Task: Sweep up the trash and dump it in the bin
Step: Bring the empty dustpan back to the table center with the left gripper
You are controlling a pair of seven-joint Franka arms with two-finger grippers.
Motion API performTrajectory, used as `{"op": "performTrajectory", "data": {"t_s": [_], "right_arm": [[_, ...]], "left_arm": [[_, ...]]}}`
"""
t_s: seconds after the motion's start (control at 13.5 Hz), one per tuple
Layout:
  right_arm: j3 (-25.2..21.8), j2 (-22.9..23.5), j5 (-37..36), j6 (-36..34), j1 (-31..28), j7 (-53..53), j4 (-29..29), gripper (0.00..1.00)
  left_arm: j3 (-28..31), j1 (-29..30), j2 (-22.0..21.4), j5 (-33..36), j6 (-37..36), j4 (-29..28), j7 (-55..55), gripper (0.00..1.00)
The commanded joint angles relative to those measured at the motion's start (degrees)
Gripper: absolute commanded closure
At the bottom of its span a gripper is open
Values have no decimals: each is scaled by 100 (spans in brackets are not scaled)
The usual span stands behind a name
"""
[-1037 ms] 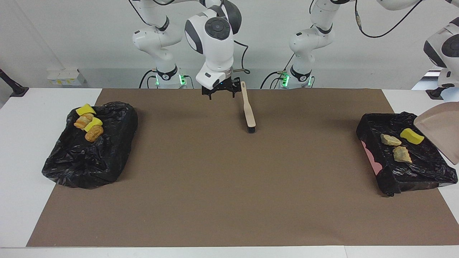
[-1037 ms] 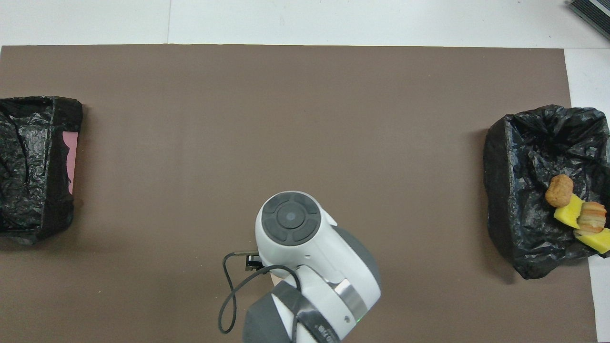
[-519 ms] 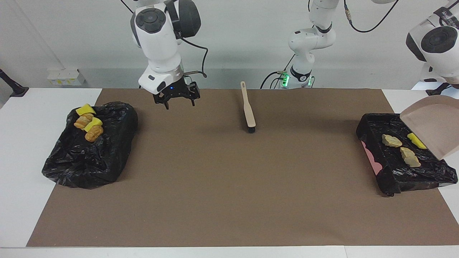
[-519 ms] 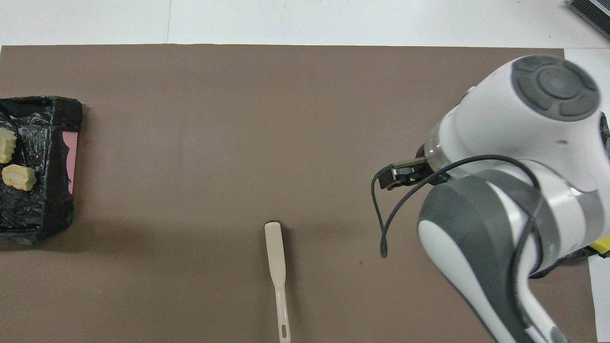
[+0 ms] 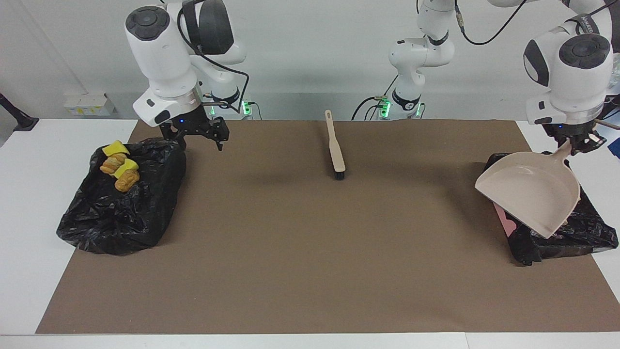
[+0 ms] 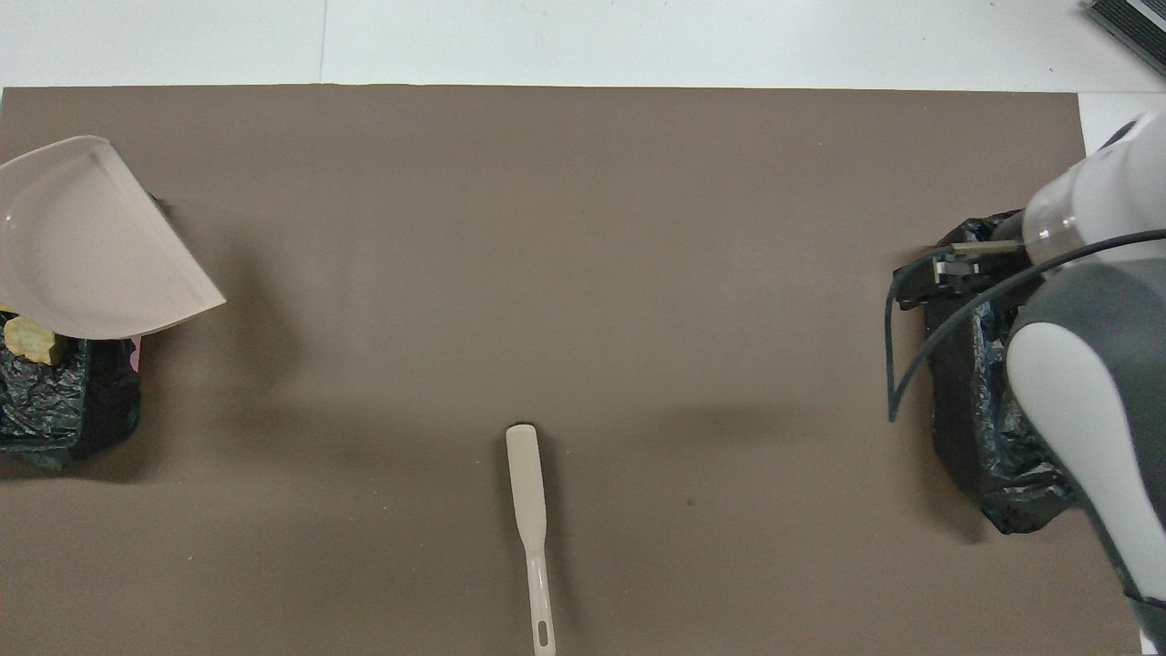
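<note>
Brush [image 5: 335,147] flat on brown mat [image 5: 310,252] mid-bench, untouched, bristles pointing away from robots. Trash [image 5: 118,167] heaped on black bin [image 5: 121,208] at right arm's end; one scrap [image 6: 35,339] peeking from other bin [image 5: 571,232] at left arm's end, mostly covered by dustpan [image 5: 533,191]. Left end effector [image 5: 577,140] clamped on dustpan handle, pan tilted over that bin. Right end effector [image 5: 196,133] spread wide, empty, above first bin's rim.
</note>
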Motion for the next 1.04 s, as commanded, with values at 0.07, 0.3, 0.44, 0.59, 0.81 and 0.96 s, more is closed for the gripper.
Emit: {"op": "performTrajectory", "data": {"t_s": [0.07,0.3,0.44,0.59,0.81,0.96], "right_arm": [[-502,-196,21,-168,-3,-348,187,0],[-626,-346,118,-264,-63,-321,187,0],[-600,-583,180,-291,-64,-312,-84,0],[-600,-663,180,-405,-73,-339,-174,0],[-591,-680,180,-519,-38,-339,-182,0],[-600,-663,171,-590,-46,-330,-147,0]], "left_arm": [[85,-844,85,-785,-18,-105,-2141,100],[85,-1389,288,-1577,342,-35,-3648,100],[85,-1898,786,-1736,361,323,-4585,100],[85,-2320,1550,-1807,422,928,-5597,100],[94,-2682,2334,-2203,579,1668,-6459,100],[85,-2727,2380,-2639,949,1661,-6893,100]]}}
